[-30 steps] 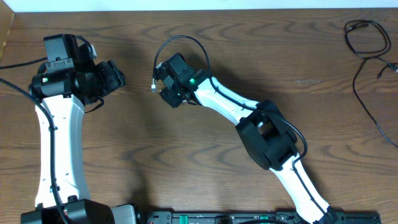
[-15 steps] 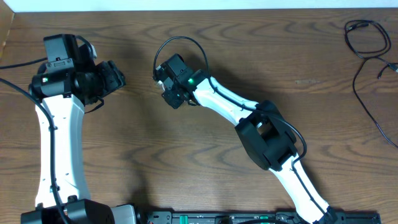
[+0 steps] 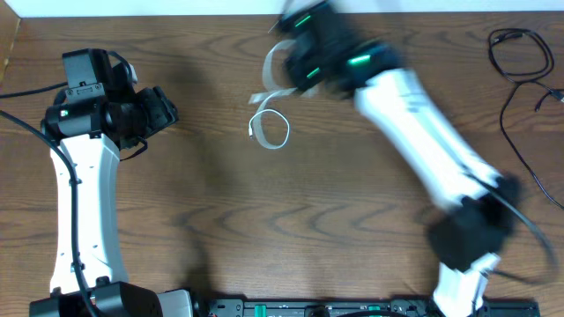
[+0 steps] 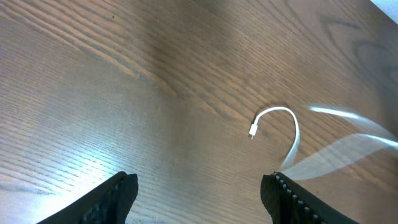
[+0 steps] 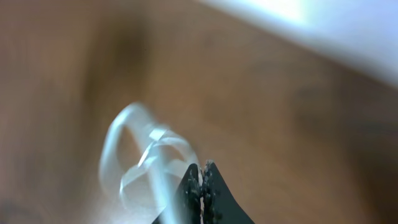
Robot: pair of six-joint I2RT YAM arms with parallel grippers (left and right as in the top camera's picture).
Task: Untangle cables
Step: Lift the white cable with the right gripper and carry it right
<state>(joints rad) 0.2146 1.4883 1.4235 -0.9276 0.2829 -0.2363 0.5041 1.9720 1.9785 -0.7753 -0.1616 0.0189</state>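
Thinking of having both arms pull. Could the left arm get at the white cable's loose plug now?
Probably yes: only bare table lies between the open left tool and the plug of the white cable; the right tool grips it farther along.

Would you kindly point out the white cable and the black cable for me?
white cable (image 4: pixel 296 132), left wrist view, on its curved arc.
black cable (image 3: pixel 503 37), overhead view, on its plug end.
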